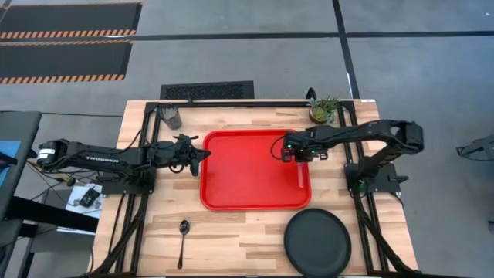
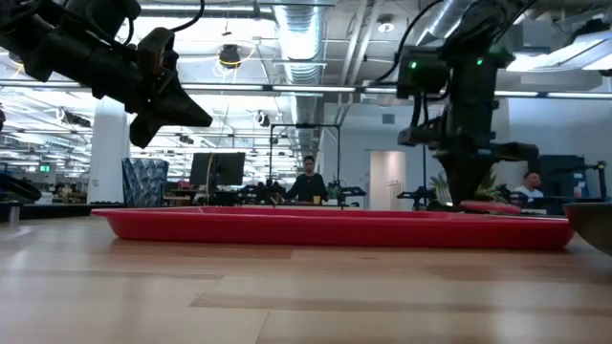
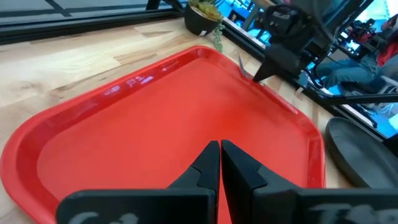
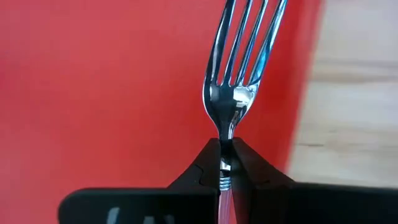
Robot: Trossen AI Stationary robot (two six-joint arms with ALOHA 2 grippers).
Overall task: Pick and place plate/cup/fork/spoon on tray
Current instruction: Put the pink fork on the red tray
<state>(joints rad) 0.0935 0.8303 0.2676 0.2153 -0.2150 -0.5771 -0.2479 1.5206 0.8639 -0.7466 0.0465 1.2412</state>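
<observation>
The red tray point(image 1: 231, 181) lies mid-table. My right gripper point(image 1: 289, 150) is over its right part, shut on the fork point(image 4: 239, 68), which has shiny tines and a pink handle point(image 1: 299, 176) running along the tray's right rim. My left gripper point(image 1: 202, 154) is shut and empty, raised above the tray's left edge point(image 3: 220, 155). The dark plate point(image 1: 317, 242) lies flat at the near right. The spoon point(image 1: 183, 235) lies flat at the near left. The cup point(image 1: 171, 117) stands at the far left. My right gripper pinches the fork's neck point(image 4: 225, 144), just behind the tines, between its two fingers. The fingers come from above, pointing down. The tines point toward the table's far edge and the pink handle point(image 2: 490, 205) runs back low over the tray's right side; whether it rests there I cannot tell.
A small potted plant point(image 1: 324, 110) stands at the far right, close behind my right arm. A black grate point(image 1: 207, 90) lies beyond the far edge. People sit in the room behind the table point(image 2: 308, 182).
</observation>
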